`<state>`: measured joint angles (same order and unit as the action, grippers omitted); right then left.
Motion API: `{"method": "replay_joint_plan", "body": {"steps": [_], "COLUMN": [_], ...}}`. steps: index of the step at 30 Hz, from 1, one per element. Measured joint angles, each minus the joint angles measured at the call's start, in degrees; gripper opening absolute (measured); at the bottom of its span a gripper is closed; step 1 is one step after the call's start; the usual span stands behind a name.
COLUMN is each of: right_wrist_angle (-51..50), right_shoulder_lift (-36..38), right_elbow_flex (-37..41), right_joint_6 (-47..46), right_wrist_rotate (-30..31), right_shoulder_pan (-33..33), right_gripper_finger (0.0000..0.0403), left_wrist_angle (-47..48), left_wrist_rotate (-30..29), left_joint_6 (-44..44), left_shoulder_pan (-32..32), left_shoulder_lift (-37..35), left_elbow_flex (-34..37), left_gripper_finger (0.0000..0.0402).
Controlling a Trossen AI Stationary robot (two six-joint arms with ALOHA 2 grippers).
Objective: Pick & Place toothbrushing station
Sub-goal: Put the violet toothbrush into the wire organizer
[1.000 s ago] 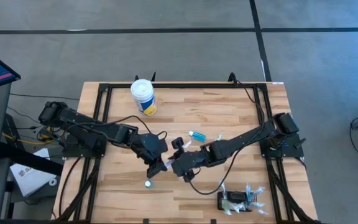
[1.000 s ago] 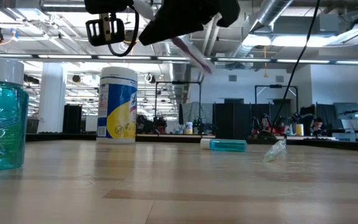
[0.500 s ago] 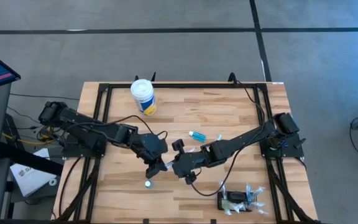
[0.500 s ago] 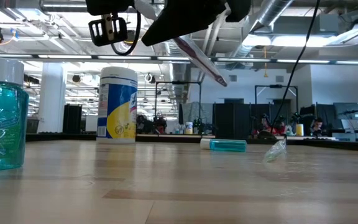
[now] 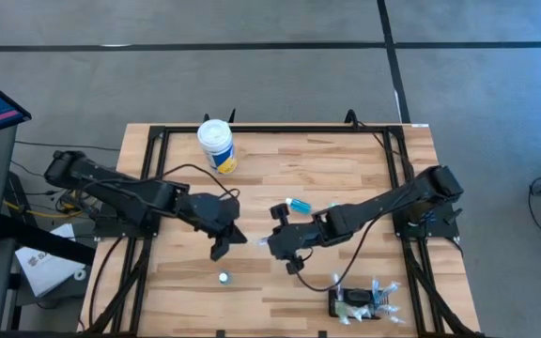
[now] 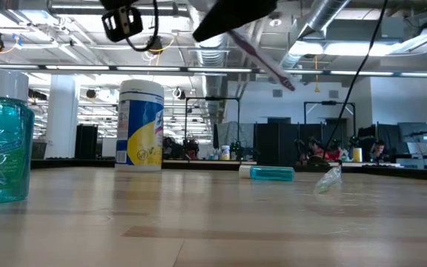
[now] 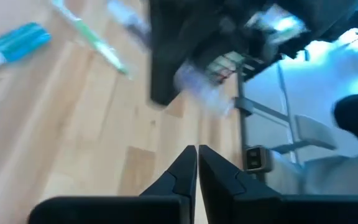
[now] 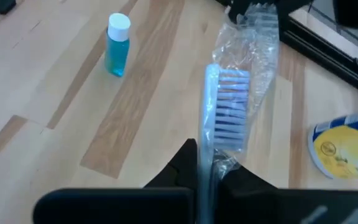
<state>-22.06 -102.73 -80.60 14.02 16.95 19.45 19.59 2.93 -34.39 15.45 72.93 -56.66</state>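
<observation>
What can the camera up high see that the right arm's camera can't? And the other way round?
Only the high view shows the toothbrushing station by the table's edge. Only the right wrist view shows the toothbrush bristles, wrapped in clear plastic, held in the right gripper. Both show the blue bottle and the yellow-and-blue tub.

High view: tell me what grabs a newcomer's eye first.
The two dark arms meet mid-table, and the right gripper is shut on a wrapped toothbrush, held off the wood. The left gripper hangs shut beside it. The black station sits at the near right edge, the tub far left.
</observation>
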Motion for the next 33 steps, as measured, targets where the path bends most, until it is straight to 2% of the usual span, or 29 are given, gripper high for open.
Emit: {"method": "replay_joint_plan", "body": {"steps": [5,18,27,33], "right_wrist_angle": [2.8,19.3,32.7,36.1], "right_shoulder_lift": [5.0,23.0,34.3,39.8], "right_elbow_flex": [5.2,23.2,37.0,42.1], "right_joint_6": [-2.5,-6.4,-6.5,-6.6], "right_wrist_rotate": [-0.4,-0.2,4.5,6.1], "right_shoulder_pan": [0.4,6.5,12.9,16.3], "right_gripper_finger": [0.0001,0.0000,0.0000,0.0000], "left_wrist_angle": [-1.9,-14.4,-15.7,-17.8], "left_wrist_rotate": [-3.7,-5.5,-8.0,-8.9], "left_joint_6": [-0.2,2.6,3.4,4.9], "left_shoulder_pan": [0.1,1.9,1.9,1.9], "left_shoulder_lift": [-2.7,-2.8,-2.8,-2.8], "left_elbow_flex": [3.8,8.6,8.9,8.9], "left_gripper_finger": [0.0012,0.0015,0.0012,0.0012]}}
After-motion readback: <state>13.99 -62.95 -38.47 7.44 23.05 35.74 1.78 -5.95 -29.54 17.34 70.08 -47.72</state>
